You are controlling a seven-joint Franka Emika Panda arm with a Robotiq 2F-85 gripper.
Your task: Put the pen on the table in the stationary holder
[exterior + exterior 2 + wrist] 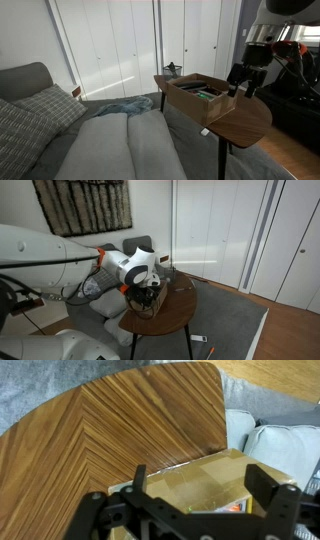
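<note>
The brown wooden table point(245, 122) carries a large tan cardboard box point(197, 97). The small dark stationary holder point(172, 70), with thin items sticking up, stands at the table's far end behind the box. My gripper point(243, 82) hangs over the near end of the box, open and empty. In the wrist view the open fingers point(200, 474) straddle a box flap point(215, 460), with the tabletop point(110, 430) beyond. The gripper also shows in an exterior view point(146, 296) over the table point(172, 318). I cannot make out a pen on the table.
A grey sofa with cushions point(60, 125) and a blue cloth point(125, 108) lies beside the table. White closet doors point(120, 45) stand behind. A small object lies on the floor point(200, 340). Coloured items lie inside the box point(205, 93).
</note>
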